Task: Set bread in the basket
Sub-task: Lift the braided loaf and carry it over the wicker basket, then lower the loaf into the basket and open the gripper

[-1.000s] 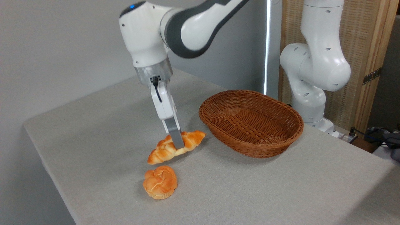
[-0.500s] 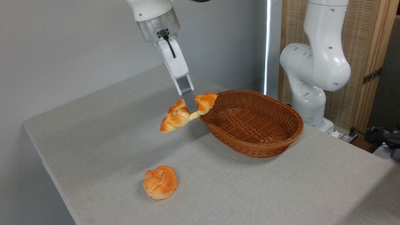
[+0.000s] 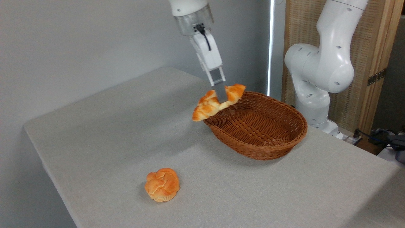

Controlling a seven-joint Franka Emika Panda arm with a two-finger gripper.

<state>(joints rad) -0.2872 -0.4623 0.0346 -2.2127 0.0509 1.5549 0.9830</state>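
Bread pinched at its middle by gripper, up in the air over basket's near-left rim. Looks light and squishy; best squeezed gently at the middle.

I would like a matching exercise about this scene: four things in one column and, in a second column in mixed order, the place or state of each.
Things:
1. elongated braided golden-orange bread
2. oval brown woven wicker basket
3. round knotted orange bun
4. two-finger gripper

Places or states:
A. lies alone on the grey table, near its front edge
B. shut on a loaf, above a woven rim
C. held in the air, tilted, left end lower
D. stands on the table, nothing inside

Pairs: 1-C, 2-D, 3-A, 4-B
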